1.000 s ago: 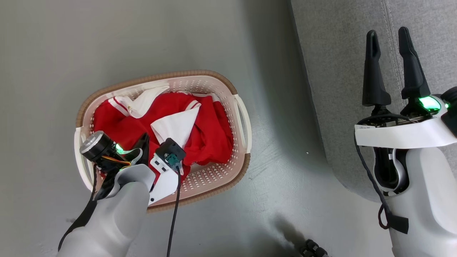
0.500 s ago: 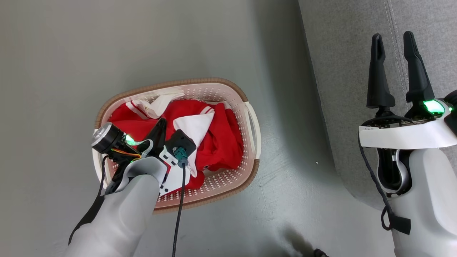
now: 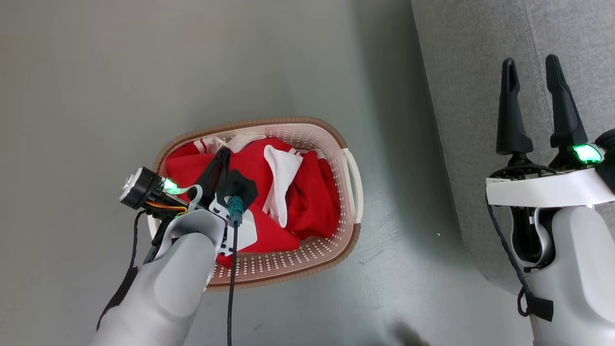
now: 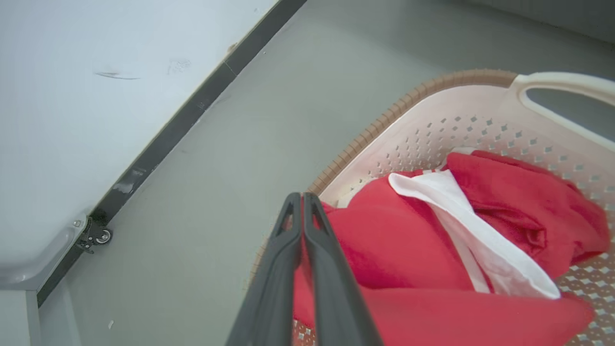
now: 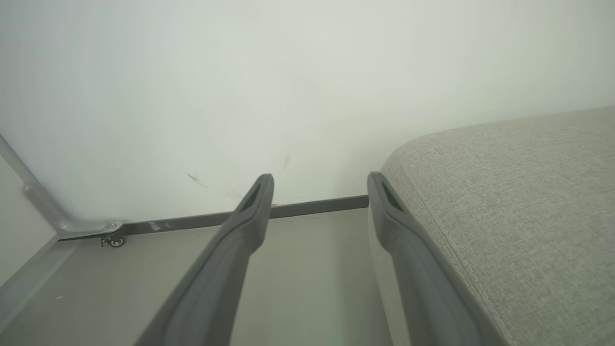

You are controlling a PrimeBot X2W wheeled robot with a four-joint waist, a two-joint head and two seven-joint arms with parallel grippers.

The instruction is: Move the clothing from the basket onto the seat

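Left pincer (image 4: 302, 202) has its fingers brought together, tips poised over the basket (image 3: 283, 121) near its 10 o'clock rim in head view. Whether a fold of cloth is caught between the fingers, cannot tell. Right pincer (image 3: 530, 62) is wide open, holding nothing, over the seat (image 3: 480, 96) edge at 3 o'clock of head view, well apart from the basket. Clothing (image 3: 307, 202) is all inside the basket, heaped and crumpled, red with a white panel (image 3: 281, 192) folded across the top running 12 to 6. None lies on the visible part of the seat. Basket sits on the grey floor (image 3: 144, 72), seat at its 3 o'clock, a strip of floor between. Handling guess: light, soft, limp fabric with no shape of its own. It will drape and trail when lifted, and may drag a second garment along or snag on the rim. Not fragile and not very slippery, but a thin single layer could slide out of the narrow fingers. Best hold is likely a bunched ridge near the heap's middle, e.g. the raised red fold just at 3 o'clock of the white panel, pinching several layers deep rather than a loose edge. The lift should clear the rim before swinging toward 3 o'clock.
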